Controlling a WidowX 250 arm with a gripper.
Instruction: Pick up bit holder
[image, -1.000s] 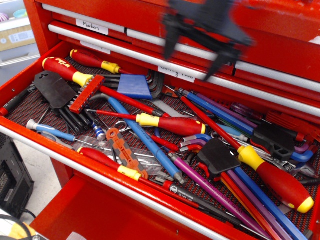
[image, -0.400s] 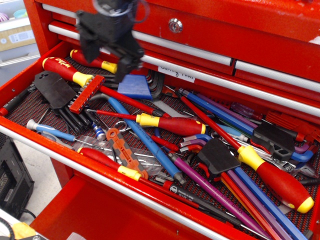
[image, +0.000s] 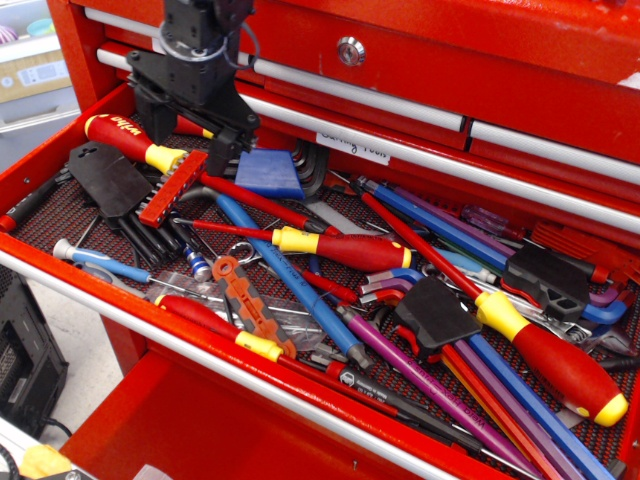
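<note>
A red metal drawer (image: 40, 262) lined with dark mesh matting held a dense jumble of tools. At its 9 o'clock end lay a flat black plastic hex-key holder (image: 105, 180), and beside that the bit holder (image: 173, 187), a slim red plastic strip with a row of short silver bits, slanting across the mat. The black hand (image: 185, 140) hung just above the strip's upper end, at about 11 o'clock in the drawer, its fingers spread apart and gripping nothing. Below sat an orange perforated flat tool (image: 248, 300). A blue wedge-shaped block (image: 268, 174) lay near the hand's right. Toward 4 o'clock rested a glossy red-and-yellow screwdriver (image: 550, 355).
</note>
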